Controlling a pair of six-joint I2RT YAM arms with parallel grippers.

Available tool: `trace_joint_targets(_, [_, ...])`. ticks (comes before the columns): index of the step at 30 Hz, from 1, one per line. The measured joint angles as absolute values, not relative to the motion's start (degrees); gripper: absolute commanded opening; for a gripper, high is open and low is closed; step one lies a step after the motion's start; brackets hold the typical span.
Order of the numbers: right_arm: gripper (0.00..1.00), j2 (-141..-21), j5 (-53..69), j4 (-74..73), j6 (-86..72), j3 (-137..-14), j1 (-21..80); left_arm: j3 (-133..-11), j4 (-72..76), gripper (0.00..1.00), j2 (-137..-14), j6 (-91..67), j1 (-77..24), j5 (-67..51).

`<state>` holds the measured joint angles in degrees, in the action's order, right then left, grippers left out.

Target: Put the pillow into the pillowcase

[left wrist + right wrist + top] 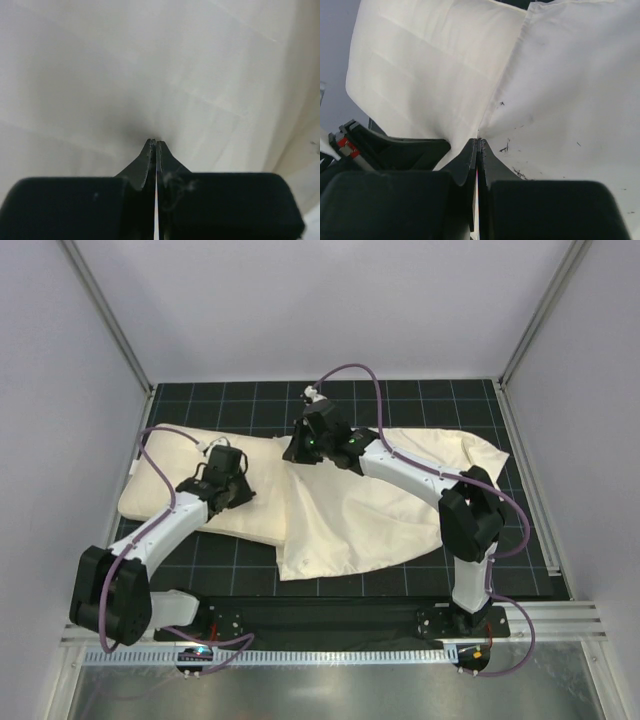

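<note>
1. The plump cream-white stuffed pillow [265, 508] lies flat on the left half of the black gridded table [420, 405]. Its right end butts up against the case, and I can't tell if any of it is inside yet.
2. Handling-wise I'd guess it's light and squishy, so it'll dent rather than slide. A pinch of the cover could just slip off. Better to take a corner or the thick end seam and push it in lengthwise.
3. The thin, limp, wrinkly cream-ivory fabric pillowcase [350, 525] is spread out on the right. It's floppy, so the mouth won't stay open unless something holds it.
4. The left gripper [154, 143] is clenched tight with its tips dug into the pillow's top. I can't tell whether any cover is actually caught.
5. The right gripper [478, 141] is closed at the case's left edge. The folds run right into its tips, so it looks like it's pinching that hem.
</note>
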<state>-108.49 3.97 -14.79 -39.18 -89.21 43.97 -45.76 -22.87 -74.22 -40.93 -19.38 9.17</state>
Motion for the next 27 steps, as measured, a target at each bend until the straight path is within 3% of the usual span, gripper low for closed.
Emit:
trace_joint_targets(8, [0.04,-110.30,4.01,-16.38,-39.16,-93.91,45.04,-47.53,-22.48,0.00,-68.12,-45.19,-29.10,11.57])
trace_joint_targets(10, [0.04,-110.30,4.01,-16.60,-39.16,-94.67,45.45,-48.97,-22.65,0.12,-68.88,-45.56,-30.46,12.36])
trace_joint_targets(11, [0.04,-110.30,4.01,-16.71,-39.16,-95.04,45.60,-49.71,-23.20,0.24,-69.34,-45.65,-30.63,13.08])
trace_joint_targets(12, [0.04,-110.30,3.99,-16.82,-39.16,-95.26,45.67,-50.24,-23.81,0.55,-69.63,-45.78,-30.52,14.06])
trace_joint_targets(14, [0.04,-110.30,3.97,-16.84,-39.16,-95.35,45.78,-50.35,-24.95,0.88,-69.23,-46.06,-28.84,15.20])
trace_joint_targets(15, [0.04,-110.30,3.97,-16.91,-39.16,-95.35,45.80,-49.80,-25.41,0.99,-68.45,-46.24,-27.22,15.55])
trace_joint_targets(23, [0.04,-110.30,3.99,-17.45,-39.16,-95.35,45.78,-35.92,-28.69,1.00,-46.09,-53.69,-17.50,19.31])
trace_joint_targets(27, [0.04,-110.30,4.03,-17.47,-39.16,-95.35,45.80,-31.14,-29.08,1.00,-40.97,-56.16,-8.60,18.33])
